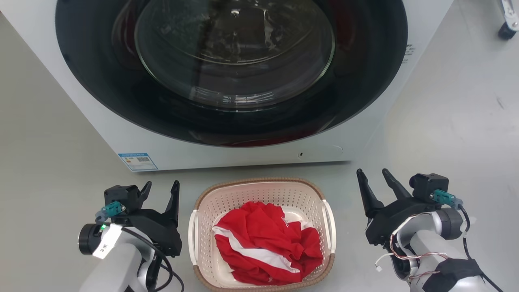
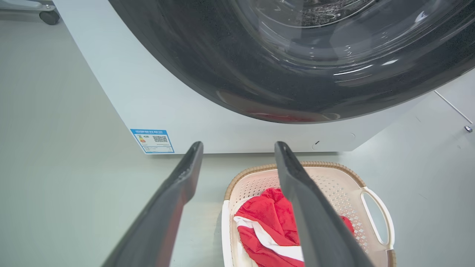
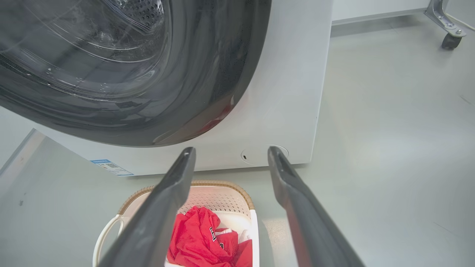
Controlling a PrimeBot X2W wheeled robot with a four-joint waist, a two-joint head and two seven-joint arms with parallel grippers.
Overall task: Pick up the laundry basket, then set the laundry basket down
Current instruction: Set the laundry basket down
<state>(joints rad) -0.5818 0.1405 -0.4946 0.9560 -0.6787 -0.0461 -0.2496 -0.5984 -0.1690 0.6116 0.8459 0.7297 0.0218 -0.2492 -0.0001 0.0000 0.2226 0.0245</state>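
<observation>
The laundry basket (image 1: 259, 194) is cream-white and perforated, with a brown woven rim and white side handles. It sits on the grey floor just in front of the washing machine and holds a crumpled red and white garment (image 1: 265, 243). My left gripper (image 1: 160, 187) hangs open to the basket's left, clear of it. On the opposite side my right gripper (image 1: 373, 174) is open too, apart from the handle. The left wrist view has the basket (image 2: 334, 181) at lower right, past the open left gripper (image 2: 239, 145). The right wrist view has the basket (image 3: 222, 194) at lower left, below the open right gripper (image 3: 231, 150).
A white front-loading washing machine (image 1: 170, 150) with a dark round glass door (image 1: 235, 56) stands close behind the basket. A blue label (image 1: 138, 161) marks its lower left corner. A caster wheel (image 1: 507, 30) of some frame stands at the far right. Grey floor lies to both sides.
</observation>
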